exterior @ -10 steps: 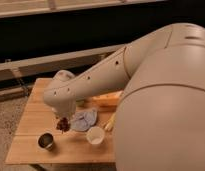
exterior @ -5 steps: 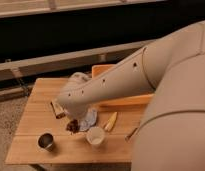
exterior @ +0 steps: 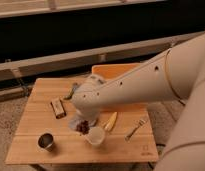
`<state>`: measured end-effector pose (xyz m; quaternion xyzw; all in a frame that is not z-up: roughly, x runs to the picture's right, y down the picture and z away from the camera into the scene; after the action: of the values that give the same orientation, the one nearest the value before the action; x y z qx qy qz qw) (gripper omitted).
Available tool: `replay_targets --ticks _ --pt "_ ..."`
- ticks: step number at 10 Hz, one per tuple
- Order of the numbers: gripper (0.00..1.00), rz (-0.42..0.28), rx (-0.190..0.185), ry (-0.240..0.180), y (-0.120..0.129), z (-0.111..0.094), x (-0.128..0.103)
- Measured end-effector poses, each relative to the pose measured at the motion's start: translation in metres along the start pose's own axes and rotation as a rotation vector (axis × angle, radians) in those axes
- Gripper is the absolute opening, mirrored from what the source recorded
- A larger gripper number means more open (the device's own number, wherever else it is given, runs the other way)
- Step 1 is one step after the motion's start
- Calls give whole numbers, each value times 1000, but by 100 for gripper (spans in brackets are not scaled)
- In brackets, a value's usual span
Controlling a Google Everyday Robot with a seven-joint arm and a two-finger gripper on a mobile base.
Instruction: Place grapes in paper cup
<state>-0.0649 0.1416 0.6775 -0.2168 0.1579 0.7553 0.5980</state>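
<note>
Dark red grapes [exterior: 83,127] clamped in end effector [exterior: 83,122], hanging just beside paper cup [exterior: 96,136]

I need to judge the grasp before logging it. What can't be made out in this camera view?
The gripper, camera view: just left of the paper cup, at the grapes; the arm covers it, so its hold is unreadable.
The grapes: partly covered; lifted or resting, unclear.
The orange tray: mostly behind the arm; contents hidden.

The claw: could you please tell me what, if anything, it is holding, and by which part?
The claw seems to hold the grapes by the bunch's upper end, beside the paper cup.
</note>
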Motion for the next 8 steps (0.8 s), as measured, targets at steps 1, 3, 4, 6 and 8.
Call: replay_targets --ticks 1,3,4,6,8 --pt "0 14 5 0 -11 -1 0" --pt "0 39 12 -1 -31 -4 -1" --pt "0 51 16 -2 -42 -6 -1" --pt "0 71 23 -4 -61 -10 0" --pt "0 84 29 -5 -81 -14 3"
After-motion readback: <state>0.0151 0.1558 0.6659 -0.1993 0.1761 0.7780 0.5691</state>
